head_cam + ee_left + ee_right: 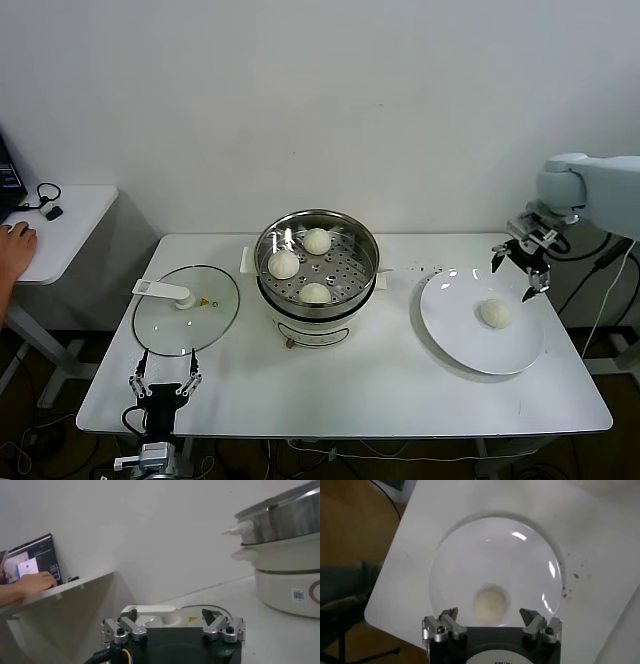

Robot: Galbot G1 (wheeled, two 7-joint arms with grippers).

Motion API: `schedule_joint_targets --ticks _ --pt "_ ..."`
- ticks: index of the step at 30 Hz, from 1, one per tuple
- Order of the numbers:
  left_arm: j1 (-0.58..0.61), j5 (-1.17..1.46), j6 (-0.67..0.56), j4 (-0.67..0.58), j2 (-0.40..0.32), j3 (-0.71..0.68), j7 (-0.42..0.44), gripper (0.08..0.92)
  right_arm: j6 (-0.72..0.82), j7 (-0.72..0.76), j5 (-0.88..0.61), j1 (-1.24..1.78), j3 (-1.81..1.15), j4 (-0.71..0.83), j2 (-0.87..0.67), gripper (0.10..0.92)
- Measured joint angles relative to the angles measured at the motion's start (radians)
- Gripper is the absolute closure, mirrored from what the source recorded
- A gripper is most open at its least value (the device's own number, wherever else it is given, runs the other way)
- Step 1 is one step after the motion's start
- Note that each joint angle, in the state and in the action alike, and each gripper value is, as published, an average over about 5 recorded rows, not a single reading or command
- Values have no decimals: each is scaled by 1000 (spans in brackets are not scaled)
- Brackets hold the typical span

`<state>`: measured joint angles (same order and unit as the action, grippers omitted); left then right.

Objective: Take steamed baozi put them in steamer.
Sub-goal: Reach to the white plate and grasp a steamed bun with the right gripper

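Parked at the near left edge, the left gripper (163, 385) is open and empty, while the open, empty right gripper (521, 267) should be lowered squarely over the last bun (494, 313) on the plate (450, 330), right of the steamer (362, 270).

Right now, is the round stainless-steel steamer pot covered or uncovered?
Uncovered. The round stainless-steel steamer pot shows three off-white buns inside; the flat glass lid lies on the table beside it.

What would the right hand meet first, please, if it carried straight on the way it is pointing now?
Most likely the lone baozi on the white plate: the open right hand points down at it from above. Depth is unclear, so it might touch the plate beside it.
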<state>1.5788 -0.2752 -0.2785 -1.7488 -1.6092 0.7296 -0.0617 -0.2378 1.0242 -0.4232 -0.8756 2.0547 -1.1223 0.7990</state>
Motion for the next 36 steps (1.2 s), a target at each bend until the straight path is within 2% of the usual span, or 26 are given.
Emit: schedule_joint_targets --ticks 16,36 --pt "2 -2 -3 9 0 2 -2 177 67 -45 103 226 -193 113 -65 203" --pt "3 -5 -2 16 0 4 -1 177 101 -102 205 495 -481 250 -50 203"
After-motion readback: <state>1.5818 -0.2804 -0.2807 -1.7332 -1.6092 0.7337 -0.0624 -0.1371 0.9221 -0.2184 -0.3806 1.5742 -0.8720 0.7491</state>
